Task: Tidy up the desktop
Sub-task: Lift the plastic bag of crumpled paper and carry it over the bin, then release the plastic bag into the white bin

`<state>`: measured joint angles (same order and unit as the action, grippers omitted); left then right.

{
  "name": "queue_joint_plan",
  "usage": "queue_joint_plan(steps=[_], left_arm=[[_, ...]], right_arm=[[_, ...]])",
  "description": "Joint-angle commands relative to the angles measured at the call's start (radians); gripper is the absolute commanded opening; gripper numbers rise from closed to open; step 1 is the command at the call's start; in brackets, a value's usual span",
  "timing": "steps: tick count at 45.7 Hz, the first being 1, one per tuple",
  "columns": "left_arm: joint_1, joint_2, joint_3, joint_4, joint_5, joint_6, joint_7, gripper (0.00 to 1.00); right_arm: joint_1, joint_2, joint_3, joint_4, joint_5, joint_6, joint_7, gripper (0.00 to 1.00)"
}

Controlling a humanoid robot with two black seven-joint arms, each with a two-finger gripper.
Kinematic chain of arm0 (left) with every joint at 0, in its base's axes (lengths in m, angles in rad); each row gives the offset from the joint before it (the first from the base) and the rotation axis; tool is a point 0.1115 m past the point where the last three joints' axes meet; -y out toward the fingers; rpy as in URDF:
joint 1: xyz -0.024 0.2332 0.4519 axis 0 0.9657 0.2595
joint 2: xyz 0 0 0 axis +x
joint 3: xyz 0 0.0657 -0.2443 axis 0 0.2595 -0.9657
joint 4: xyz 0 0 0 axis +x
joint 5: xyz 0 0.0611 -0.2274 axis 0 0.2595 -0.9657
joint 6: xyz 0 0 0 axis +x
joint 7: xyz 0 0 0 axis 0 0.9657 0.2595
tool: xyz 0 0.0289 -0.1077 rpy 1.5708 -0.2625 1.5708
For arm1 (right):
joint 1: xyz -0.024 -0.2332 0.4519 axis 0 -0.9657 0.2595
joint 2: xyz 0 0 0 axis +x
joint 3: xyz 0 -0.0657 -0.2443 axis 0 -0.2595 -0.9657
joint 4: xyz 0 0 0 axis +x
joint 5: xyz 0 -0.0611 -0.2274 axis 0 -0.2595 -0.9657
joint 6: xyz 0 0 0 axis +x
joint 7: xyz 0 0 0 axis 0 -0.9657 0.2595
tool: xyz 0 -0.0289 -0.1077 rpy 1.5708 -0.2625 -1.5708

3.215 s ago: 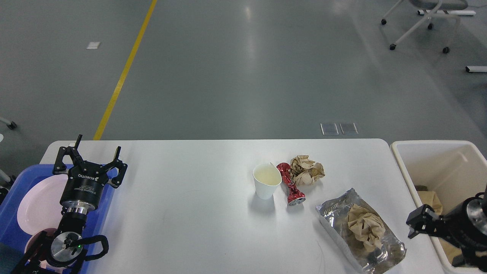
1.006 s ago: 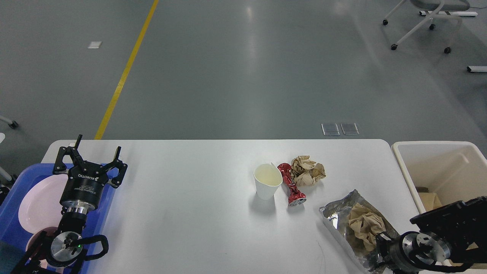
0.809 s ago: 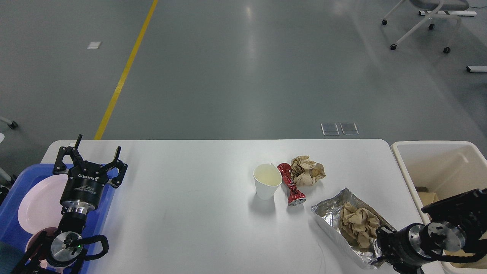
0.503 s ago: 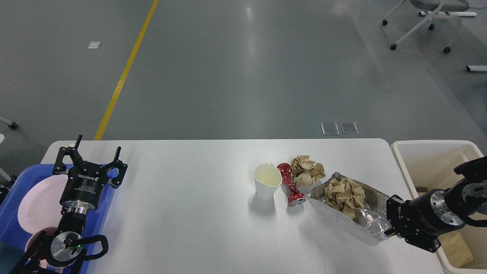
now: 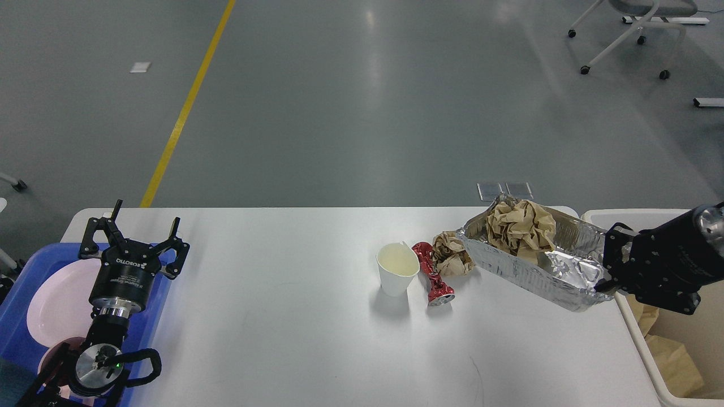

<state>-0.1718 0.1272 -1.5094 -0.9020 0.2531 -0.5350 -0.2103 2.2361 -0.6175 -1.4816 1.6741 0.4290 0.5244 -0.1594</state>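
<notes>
- Head view: the right gripper has its fingers clamped on the end of the crinkled foil tray, lifted off the white surface; its long axis points toward the cream bin just right.
- A brown paper wad rides inside.
- The left gripper, fingers spread and empty, hangs over the blue tray, well apart.
- A paper cup, crushed red can and paper ball remain.

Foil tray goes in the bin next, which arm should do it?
Right. The right gripper already holds the foil tray lifted beside the bin; the left gripper is open, far off over the blue tray.
</notes>
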Motion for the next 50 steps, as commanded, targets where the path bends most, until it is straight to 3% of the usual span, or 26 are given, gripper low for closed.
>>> queue_joint_plan(steps=[1, 16, 29, 36, 50], left_arm=[[0.0, 0.0, 0.0, 0.0, 0.0, 0.0, 0.0, 0.96], [0.0, 0.0, 0.0, 0.0, 0.0, 0.0, 0.0, 0.96], [0.0, 0.0, 0.0, 0.0, 0.0, 0.0, 0.0, 0.96], [0.0, 0.0, 0.0, 0.0, 0.0, 0.0, 0.0, 0.96], [0.0, 0.0, 0.0, 0.0, 0.0, 0.0, 0.0, 0.96]], right_arm=[[0.037, 0.022, -0.034, 0.004, -0.035, 0.011, -0.002, 0.0], [0.05, -0.027, -0.106, -0.026, -0.061, -0.03, -0.002, 0.0], [-0.208, -0.195, -0.105, -0.128, -0.19, -0.401, -0.003, 0.0], [-0.398, -0.24, -0.036, -0.29, -0.237, -0.512, 0.0, 0.0], [-0.933, -0.232, 0.363, -0.71, -0.233, -0.518, 0.0, 0.0]])
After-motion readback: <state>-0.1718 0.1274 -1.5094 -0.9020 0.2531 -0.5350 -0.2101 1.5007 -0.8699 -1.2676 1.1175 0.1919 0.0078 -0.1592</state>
